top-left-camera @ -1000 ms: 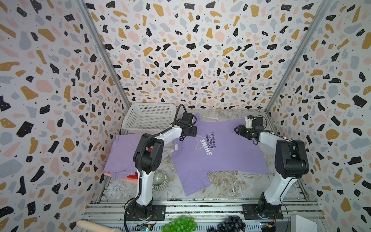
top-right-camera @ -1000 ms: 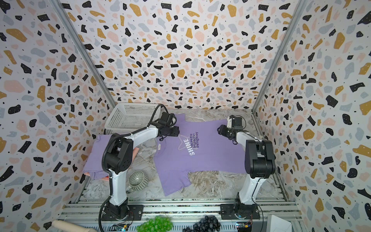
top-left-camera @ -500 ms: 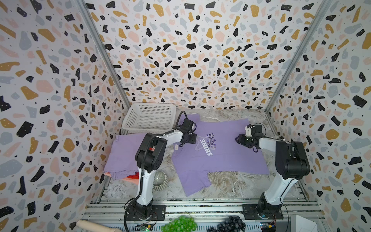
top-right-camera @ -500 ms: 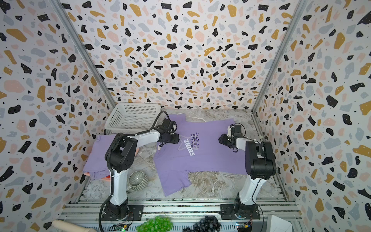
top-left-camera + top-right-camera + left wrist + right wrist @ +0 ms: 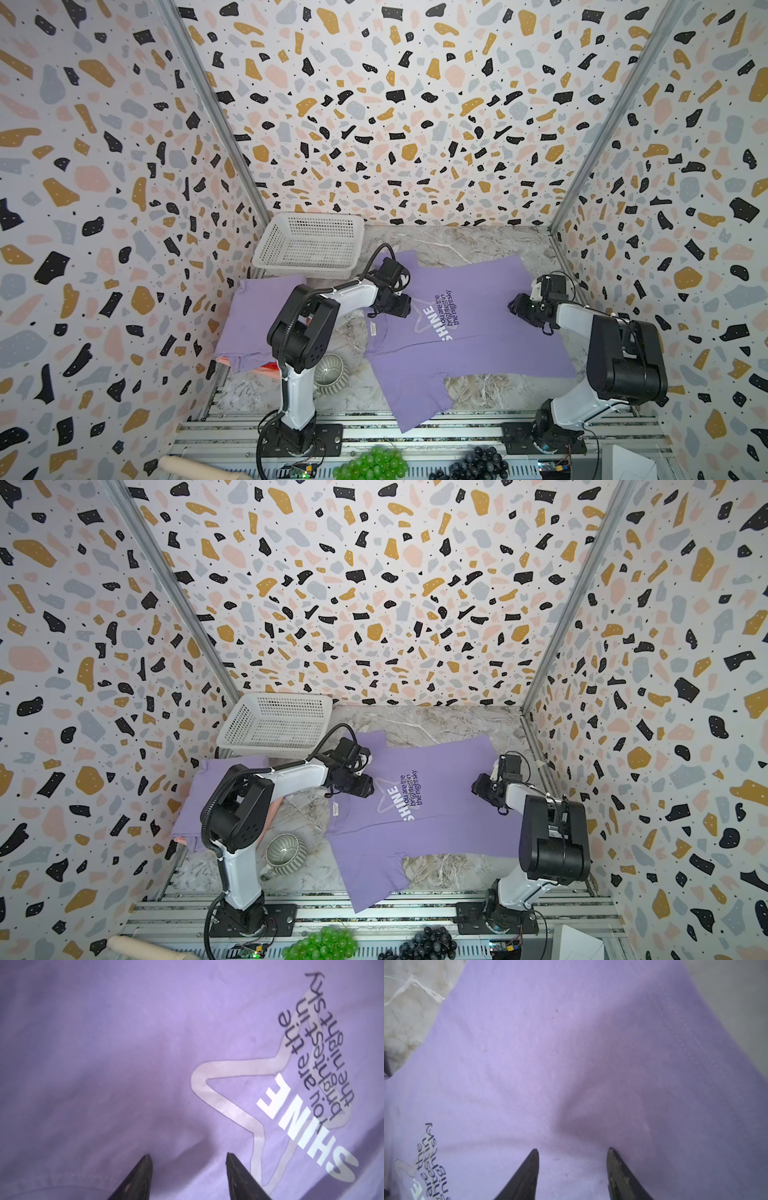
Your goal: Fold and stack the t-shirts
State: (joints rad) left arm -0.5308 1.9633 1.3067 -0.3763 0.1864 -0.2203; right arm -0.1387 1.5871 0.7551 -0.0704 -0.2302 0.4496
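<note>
A lavender t-shirt (image 5: 478, 336) (image 5: 449, 816) with a white star and "SHINE" print lies spread flat on the marble table in both top views. My left gripper (image 5: 405, 309) (image 5: 365, 787) is low over its chest beside the star. In the left wrist view the left gripper (image 5: 188, 1156) is open, tips close to the t-shirt (image 5: 145, 1043). My right gripper (image 5: 513, 305) (image 5: 476, 787) hovers low over the shirt's hem side. In the right wrist view it (image 5: 573, 1150) is open above plain cloth (image 5: 550, 1053). A pile of folded t-shirts (image 5: 249, 316) (image 5: 208, 796), lavender on top, lies at the left.
A white perforated basket (image 5: 309, 245) stands at the back left. A grey ribbed cup (image 5: 330, 372) sits between the left arm's base and the spread shirt. Green grapes (image 5: 370, 465), dark grapes (image 5: 478, 467) and a wooden roller (image 5: 187, 469) lie along the front rail.
Both grippers have come from the shirt's far edge toward the front and now sit lower over its middle. The shirt itself has shifted toward the front and a little to the right.
</note>
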